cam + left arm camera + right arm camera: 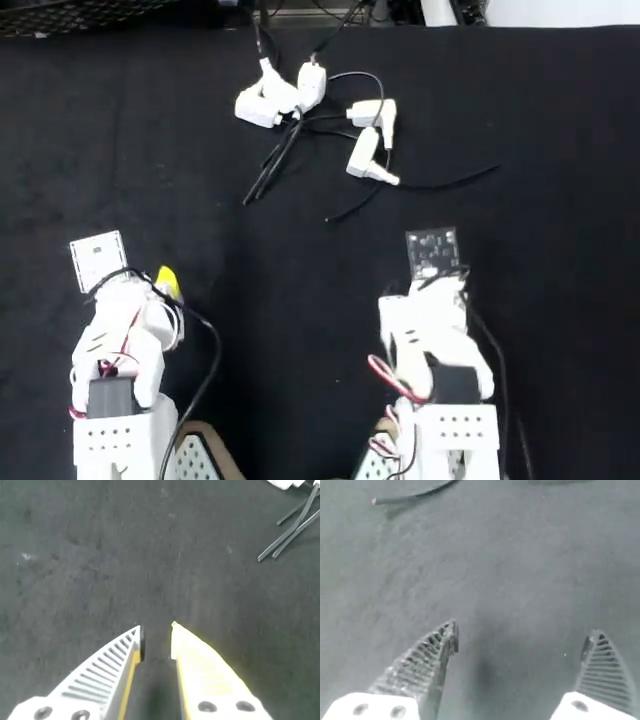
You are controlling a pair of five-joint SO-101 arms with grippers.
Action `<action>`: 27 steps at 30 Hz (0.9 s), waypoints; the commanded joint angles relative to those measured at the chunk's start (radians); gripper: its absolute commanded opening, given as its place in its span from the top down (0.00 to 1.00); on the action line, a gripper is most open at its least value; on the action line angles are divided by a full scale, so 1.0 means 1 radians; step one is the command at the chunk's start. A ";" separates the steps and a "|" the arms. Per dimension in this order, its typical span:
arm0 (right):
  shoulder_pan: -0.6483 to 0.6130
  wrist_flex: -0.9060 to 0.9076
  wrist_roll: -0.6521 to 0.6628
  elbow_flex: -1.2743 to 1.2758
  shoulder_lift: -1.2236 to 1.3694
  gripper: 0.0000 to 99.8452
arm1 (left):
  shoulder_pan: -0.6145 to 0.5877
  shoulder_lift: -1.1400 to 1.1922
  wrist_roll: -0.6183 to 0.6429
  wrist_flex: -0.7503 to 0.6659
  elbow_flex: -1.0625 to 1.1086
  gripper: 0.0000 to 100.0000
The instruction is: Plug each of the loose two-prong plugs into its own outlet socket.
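Both sets of fingers point(200, 670) are standing apart: left gripper point(156, 630) barely, right gripper point(524, 630) widely; tangled cords point(275, 160) are threatening to drag neighbouring plugs point(372, 112).

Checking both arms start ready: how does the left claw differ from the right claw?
The left claw has its jaws only narrowly apart; the right claw stands wide open. The left claw has one yellow finger; the right claw's fingers are both pale. Both are empty, above the black table, short of the plugs.
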 commanded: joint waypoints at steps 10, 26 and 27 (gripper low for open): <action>-0.017 0.203 0.006 -0.005 -0.157 0.62 | -0.012 0.003 0.009 0.040 0.012 0.89; 0.087 0.270 0.005 -0.005 -0.162 0.62 | -0.054 -0.006 0.009 0.235 0.012 0.89; 0.087 0.270 0.005 -0.005 -0.162 0.62 | -0.054 -0.006 0.011 0.235 0.012 0.89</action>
